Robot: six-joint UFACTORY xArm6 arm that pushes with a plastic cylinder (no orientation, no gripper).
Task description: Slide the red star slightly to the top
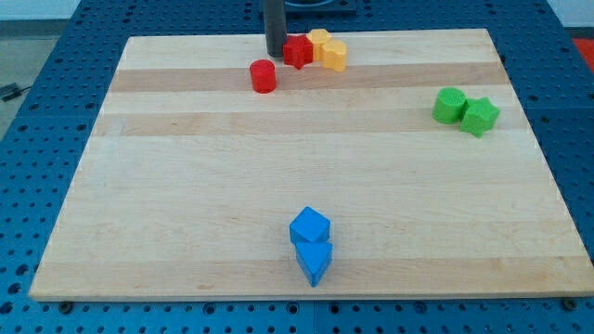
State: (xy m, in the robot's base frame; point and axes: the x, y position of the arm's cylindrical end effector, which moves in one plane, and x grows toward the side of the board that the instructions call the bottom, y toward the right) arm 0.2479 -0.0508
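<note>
Red star (298,51) | left edge touching my tip (277,54) | right side overlaps yellow blocks (328,50) | no fingers, bare rod

The wooden board (186,186) lies on a blue perforated table (56,56) and serves as the landmark. Near the board's top edge, left of centre, stands a red cylinder (264,76). Two yellow blocks (328,50), shapes unclear, touch each other at the top edge near its middle. By the board's right edge, a green cylinder (449,106) touches a green star (480,116). Near the bottom edge, centred, a blue cube (309,226) touches another blue block (315,262) just below it.
</note>
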